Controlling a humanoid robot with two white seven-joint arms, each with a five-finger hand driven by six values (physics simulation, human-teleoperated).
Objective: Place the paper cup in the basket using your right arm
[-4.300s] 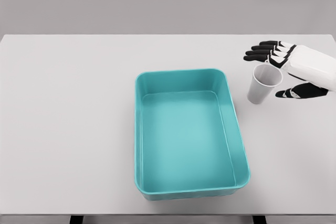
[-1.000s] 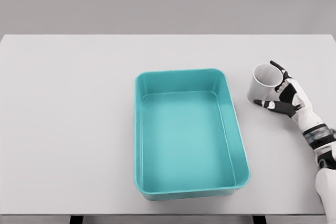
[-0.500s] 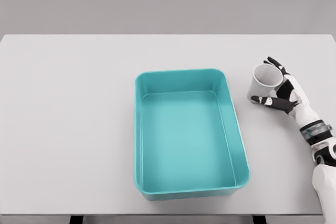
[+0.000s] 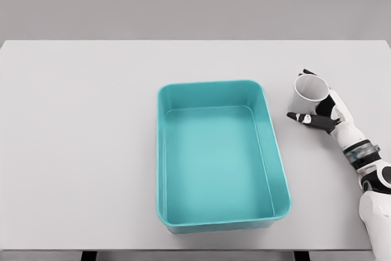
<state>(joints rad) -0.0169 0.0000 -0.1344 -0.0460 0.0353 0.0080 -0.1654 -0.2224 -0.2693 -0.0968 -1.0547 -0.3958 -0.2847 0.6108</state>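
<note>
Wrapping the paper cup (image 4: 307,97): thumb w/ fingers (image 4: 301,117) of the right hand (image 4: 327,114) curl round its wall from the side, leaving the mouth free. Cup stands on the table (image 4: 79,120), just beside the teal basket (image 4: 270,128), not yet inside.

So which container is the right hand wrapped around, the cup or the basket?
The white paper cup, right of the teal basket; the right hand curls around it.

The right hand (image 4: 327,114) has a white shell with black fingers and joints; behind it, a grey-banded black wrist meets a glossy white forearm.
</note>
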